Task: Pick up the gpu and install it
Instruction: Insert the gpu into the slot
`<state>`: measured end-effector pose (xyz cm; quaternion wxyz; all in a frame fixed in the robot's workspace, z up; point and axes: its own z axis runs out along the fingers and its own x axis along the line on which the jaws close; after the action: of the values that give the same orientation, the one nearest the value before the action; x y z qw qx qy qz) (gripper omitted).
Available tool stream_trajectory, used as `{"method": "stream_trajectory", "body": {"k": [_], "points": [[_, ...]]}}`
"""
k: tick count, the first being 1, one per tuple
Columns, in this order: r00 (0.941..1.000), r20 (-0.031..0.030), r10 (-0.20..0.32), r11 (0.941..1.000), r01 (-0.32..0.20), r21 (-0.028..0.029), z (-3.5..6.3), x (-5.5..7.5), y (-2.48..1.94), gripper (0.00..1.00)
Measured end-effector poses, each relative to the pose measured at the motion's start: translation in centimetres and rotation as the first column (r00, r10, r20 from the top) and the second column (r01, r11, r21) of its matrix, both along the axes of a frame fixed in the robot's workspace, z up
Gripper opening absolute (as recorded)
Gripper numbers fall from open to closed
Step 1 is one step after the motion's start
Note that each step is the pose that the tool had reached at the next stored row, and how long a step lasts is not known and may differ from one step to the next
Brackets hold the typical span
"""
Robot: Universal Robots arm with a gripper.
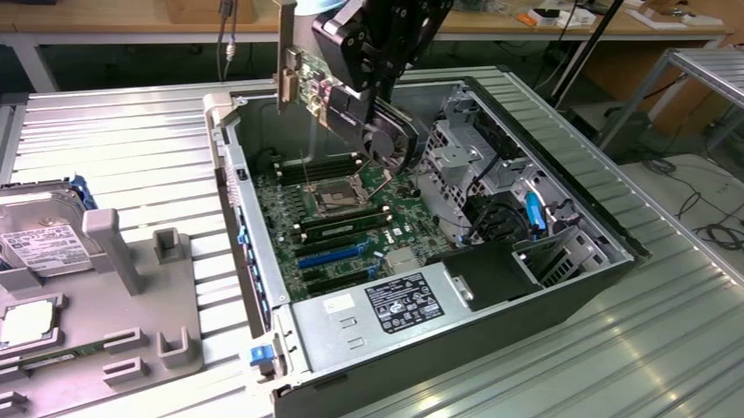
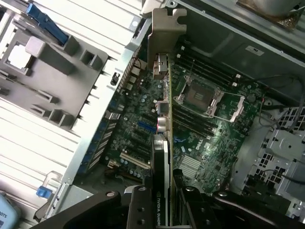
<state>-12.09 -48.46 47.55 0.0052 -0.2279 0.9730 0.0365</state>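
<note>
Green motherboard point(image 2: 224, 138), dark gpu point(image 2: 161, 157) with silver bracket point(image 2: 164, 33)

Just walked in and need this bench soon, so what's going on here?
A robot arm's gripper is holding the gpu on edge in the air above the open computer case. The card hangs over the motherboard and is not seated in any slot yet. A hard drive sits in the grey holder on the exterior view's left.

One gpu point(image 1: 388, 138), one computer case point(image 1: 465, 366), one hard drive point(image 1: 41, 231), one tray point(image 1: 128, 287)
</note>
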Motion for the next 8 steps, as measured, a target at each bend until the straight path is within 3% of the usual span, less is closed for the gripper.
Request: {"method": "stream_trajectory", "body": {"k": [6,8], "points": [[0.9942,0.0,0.107,0.9942,-0.107,0.0,0.0,0.07,0.0,0.27],[0.9898,0.0,0.143,0.9898,-0.143,0.0,0.0,0.1,0.0,0.27]]}}
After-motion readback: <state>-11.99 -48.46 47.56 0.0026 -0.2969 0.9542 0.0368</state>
